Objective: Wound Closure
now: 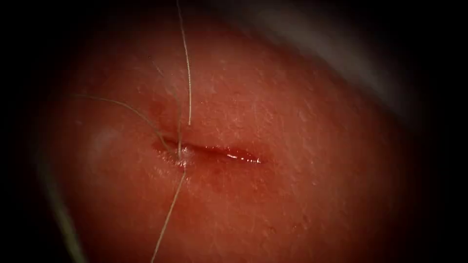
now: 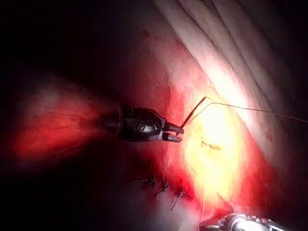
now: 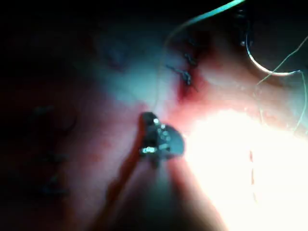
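The tissue [image 1: 273, 122] has a short cut [image 1: 219, 153] that glistens with red fluid. Thread [image 1: 187, 73] passes through the cut's left end, with strands running up, out to the left and down. In the left wrist view, the left tool [image 2: 177, 133] hovers beside the lit wound with its jaws slightly apart. A thread [image 2: 195, 111] rises from just beside their tips and runs off over the tissue. The right tool [image 3: 155, 137] hangs over the tissue, and a thread [image 3: 161, 62] leads away from it. The curved needle [image 3: 269, 71] is held at the left tool's jaw tips.
Several dark finished stitches [image 2: 163, 185] sit along the wound near the left tool; they also show as stitches [image 3: 185, 72] in the right wrist view. The right tool [image 2: 236, 222] shows in the left wrist view. Pale tissue layers [image 2: 226, 43] rise at the block's edge.
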Action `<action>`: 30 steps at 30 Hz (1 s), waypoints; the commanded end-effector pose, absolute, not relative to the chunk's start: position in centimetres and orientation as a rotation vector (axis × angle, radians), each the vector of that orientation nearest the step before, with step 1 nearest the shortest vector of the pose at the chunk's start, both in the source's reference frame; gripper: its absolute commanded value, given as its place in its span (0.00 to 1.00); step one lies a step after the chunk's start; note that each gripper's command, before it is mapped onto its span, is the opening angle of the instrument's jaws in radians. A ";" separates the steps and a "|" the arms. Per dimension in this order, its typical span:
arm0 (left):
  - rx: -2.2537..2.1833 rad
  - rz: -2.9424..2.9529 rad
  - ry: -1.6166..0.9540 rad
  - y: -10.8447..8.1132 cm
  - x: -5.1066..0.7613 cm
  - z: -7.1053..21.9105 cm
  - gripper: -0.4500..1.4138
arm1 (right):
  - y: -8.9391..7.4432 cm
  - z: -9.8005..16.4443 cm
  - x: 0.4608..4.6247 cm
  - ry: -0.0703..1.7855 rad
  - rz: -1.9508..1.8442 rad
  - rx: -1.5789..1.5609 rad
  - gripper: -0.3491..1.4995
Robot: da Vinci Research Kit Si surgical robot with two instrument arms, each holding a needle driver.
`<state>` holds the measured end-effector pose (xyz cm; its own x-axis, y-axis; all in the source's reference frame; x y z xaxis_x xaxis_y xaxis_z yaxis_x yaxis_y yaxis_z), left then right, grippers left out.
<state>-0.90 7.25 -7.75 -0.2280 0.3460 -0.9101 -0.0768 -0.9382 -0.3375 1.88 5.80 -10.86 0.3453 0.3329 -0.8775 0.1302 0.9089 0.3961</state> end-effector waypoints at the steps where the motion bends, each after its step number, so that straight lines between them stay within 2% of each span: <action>1: -1.754 2.245 -0.324 7.2 -0.95 -7.7 0.05 | 5.7 -10.8 2.01 1.221 0.100 0.471 0.00; 2: -1.754 2.245 -0.324 7.2 -0.95 -7.7 0.05 | 5.7 -10.8 2.04 1.216 0.101 0.461 0.00; 3: -1.755 2.245 -0.325 7.2 -0.94 -7.7 0.05 | 5.7 -10.9 2.05 1.241 0.147 0.394 0.55; 4: -1.755 2.245 -0.325 7.2 -0.94 -7.7 0.05 | 5.8 -10.9 2.04 1.246 0.175 0.364 0.74; 5: -1.755 2.245 -0.325 7.2 -0.94 -7.7 0.05 | 5.9 -10.9 1.96 1.254 0.218 0.333 0.86; 8: -1.757 2.245 -0.327 7.2 -0.92 -7.7 0.05 | 6.2 -10.8 1.61 1.242 0.261 0.305 0.88; 9: -1.757 2.245 -0.327 7.2 -0.92 -7.7 0.05 | 6.2 -10.8 1.61 1.242 0.261 0.305 0.88; 11: -1.758 2.246 -0.328 7.2 -0.91 -7.7 0.05 | 6.4 -10.8 1.29 1.222 0.310 0.272 0.91; 15: -1.758 2.246 -0.328 7.2 -0.91 -7.7 0.05 | 6.7 -10.6 0.88 1.227 0.392 0.226 0.90; 19: -1.759 2.246 -0.330 7.2 -0.89 -7.7 0.05 | 6.9 -10.5 0.88 1.206 0.422 0.184 0.89; 30: -1.773 2.247 -0.350 7.2 -0.75 -7.7 0.05 | 7.1 -10.0 1.38 1.193 0.449 0.093 0.84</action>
<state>-0.70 7.26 -7.76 -0.2238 0.3433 -0.9122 -0.0527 -0.9388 -0.3405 1.32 7.08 -10.07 0.2931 0.3860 -0.8747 -0.2914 0.9074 0.3028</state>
